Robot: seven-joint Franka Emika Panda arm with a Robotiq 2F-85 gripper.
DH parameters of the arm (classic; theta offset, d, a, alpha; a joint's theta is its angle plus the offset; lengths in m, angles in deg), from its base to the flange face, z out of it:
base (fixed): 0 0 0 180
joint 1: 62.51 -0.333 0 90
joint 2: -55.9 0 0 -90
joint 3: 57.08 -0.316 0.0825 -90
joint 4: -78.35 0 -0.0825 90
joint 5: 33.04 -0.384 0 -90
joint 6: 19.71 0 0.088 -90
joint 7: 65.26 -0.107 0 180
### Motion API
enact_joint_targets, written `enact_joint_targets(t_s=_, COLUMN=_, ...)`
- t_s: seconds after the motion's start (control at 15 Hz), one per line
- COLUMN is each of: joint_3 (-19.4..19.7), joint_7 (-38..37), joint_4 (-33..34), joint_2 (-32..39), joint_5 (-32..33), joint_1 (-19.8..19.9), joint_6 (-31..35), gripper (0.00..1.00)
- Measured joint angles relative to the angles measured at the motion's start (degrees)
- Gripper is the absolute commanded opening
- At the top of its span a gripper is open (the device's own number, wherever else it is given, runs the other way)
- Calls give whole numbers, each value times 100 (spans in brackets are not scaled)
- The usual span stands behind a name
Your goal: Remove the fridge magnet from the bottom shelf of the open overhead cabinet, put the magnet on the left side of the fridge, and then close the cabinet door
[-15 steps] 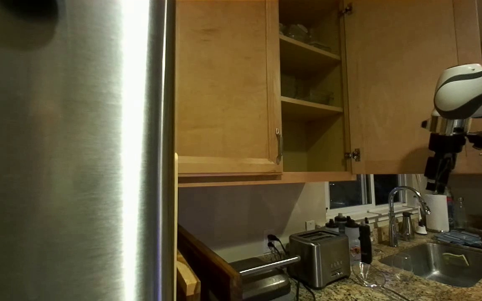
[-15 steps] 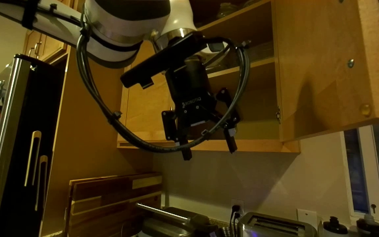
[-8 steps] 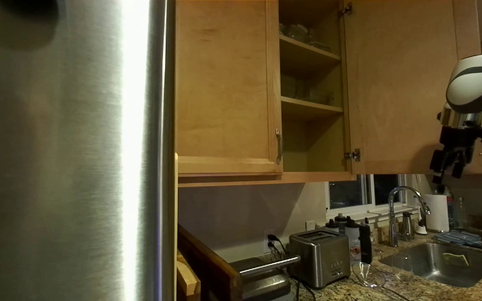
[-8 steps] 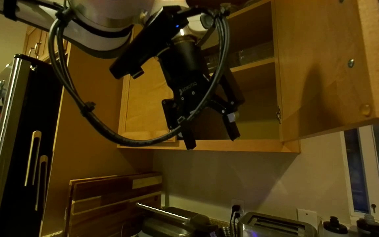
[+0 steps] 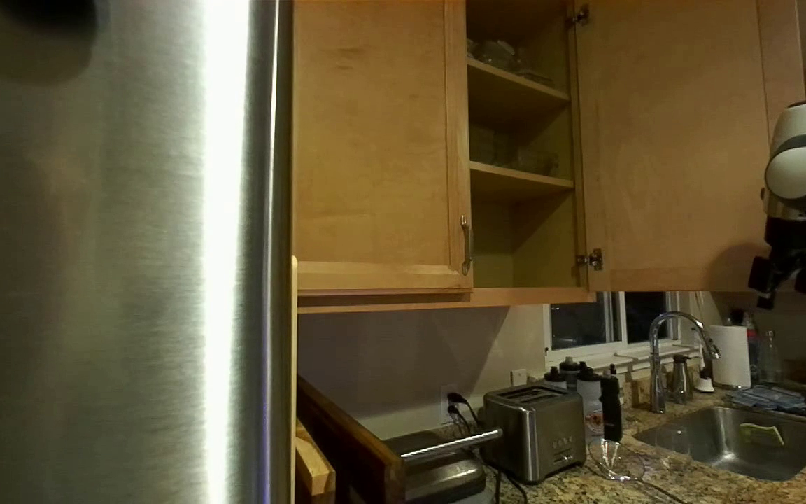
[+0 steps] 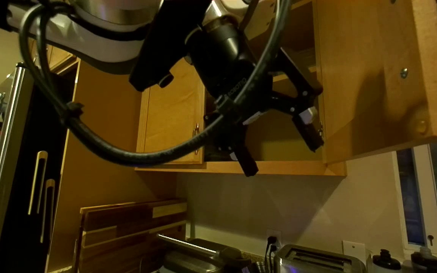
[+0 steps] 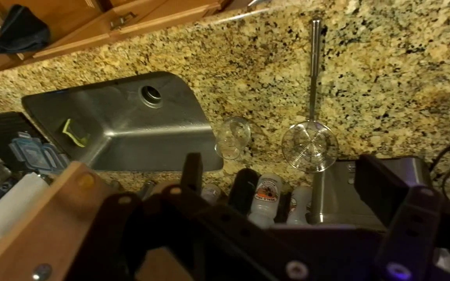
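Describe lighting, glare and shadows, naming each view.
In an exterior view, a white glare streak down the fridge; in both exterior views, a shadow on the open cabinet door; in the wrist view, the gripper dark against the lit counter.

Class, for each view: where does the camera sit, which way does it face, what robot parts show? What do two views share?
An exterior view: close by the fridge, looking past it along the cabinet; arm and gripper at right.
An exterior view: low, tilted up at the cabinet; cable, arm and gripper in front.
Wrist view: above the counter, looking down; fingers at the bottom.
Both exterior views share the toaster and open door.
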Motion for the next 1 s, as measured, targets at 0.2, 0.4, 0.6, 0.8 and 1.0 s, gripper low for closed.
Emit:
enact_joint_targets(t_s=0.2, joint_3=-15, joint_7=-121, joint_4=0, joint_2=-6, joint_5=218, joint_1=267, joint_6=-16, gripper=100)
enact_joint_targets(t_s=0.4, joint_3=-15, joint_7=-253, joint_4=0, joint_2=-14, joint_5=453, joint_1=509, joint_6=-15, gripper=100)
enact_joint_targets(t_s=0.6, joint_3=16, joint_7=-388, joint_4=-2, joint_2=-6, joint_5=613, joint_1=584, joint_6=47, gripper=100)
enact_joint_targets(t_s=0.8, joint_3=38, joint_7=-519, joint_4=-53, joint_2=95, joint_5=790, joint_1=583, joint_6=497, gripper=100)
enact_joint_targets(t_s=1.0, joint_3=38, joint_7=-675, joint_4=-59, joint_2=324, joint_5=1018, joint_1=583, joint_6=904, gripper=100)
